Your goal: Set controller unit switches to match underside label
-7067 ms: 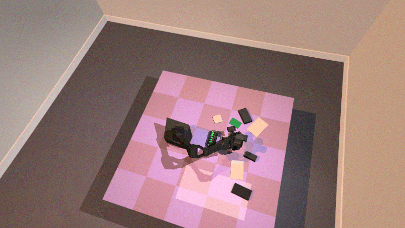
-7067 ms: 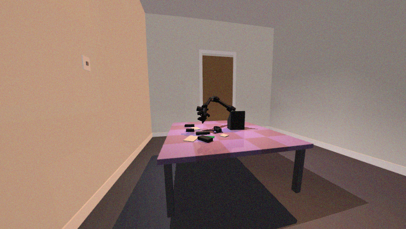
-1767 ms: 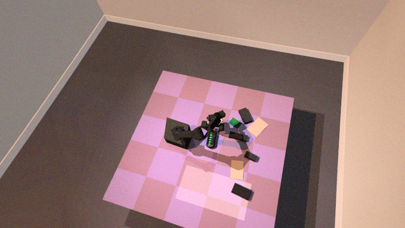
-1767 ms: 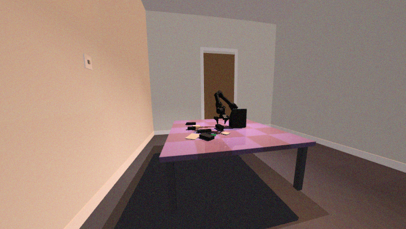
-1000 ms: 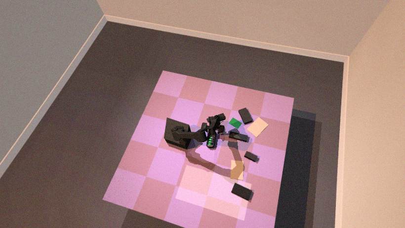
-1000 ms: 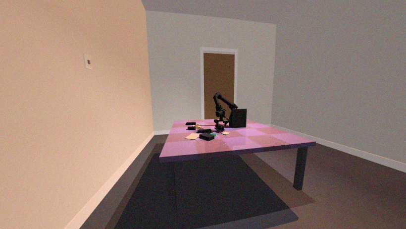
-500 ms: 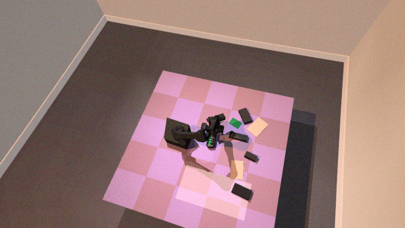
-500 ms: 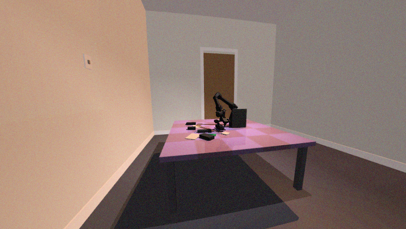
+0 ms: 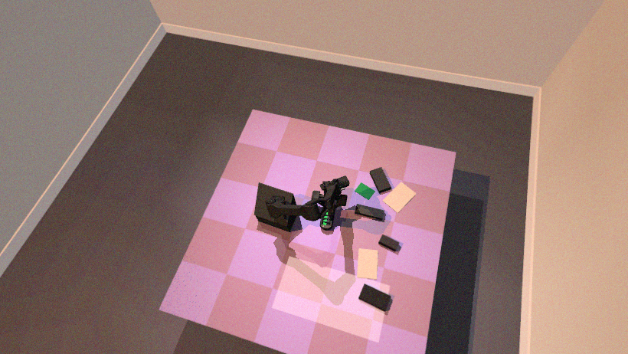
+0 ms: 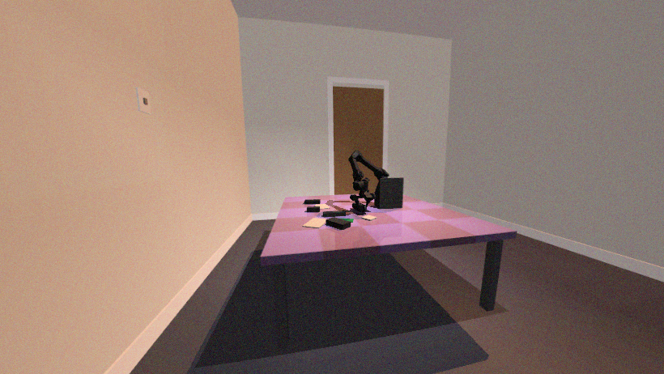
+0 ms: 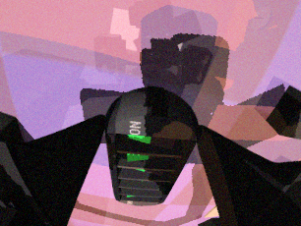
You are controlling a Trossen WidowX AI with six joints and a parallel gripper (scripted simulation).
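The dark grey controller unit point(image 9: 322, 219) point(image 11: 169, 172) is around the middle of the bench, in front of the arm's base. Its top, with the switch row, shows foreshortened in the wrist view. Green shows at several switches, mostly on the side of the printed "ON"; the single settings are too blurred and shaded to read. The label on the underside is hidden. My gripper point(image 11: 151, 125) is shut on the unit, with one fingertip against each long side near its rounded far end. I cannot tell whether the unit is clear of the bench.
The arm stands by a large black box point(image 10: 391, 193). Dark modules point(image 9: 370, 212) point(image 9: 380, 180) point(image 9: 389, 243) point(image 9: 375, 298), a green card point(image 9: 364, 191) and pale cards point(image 9: 399, 197) point(image 9: 367, 263) lie on the unit's other side.
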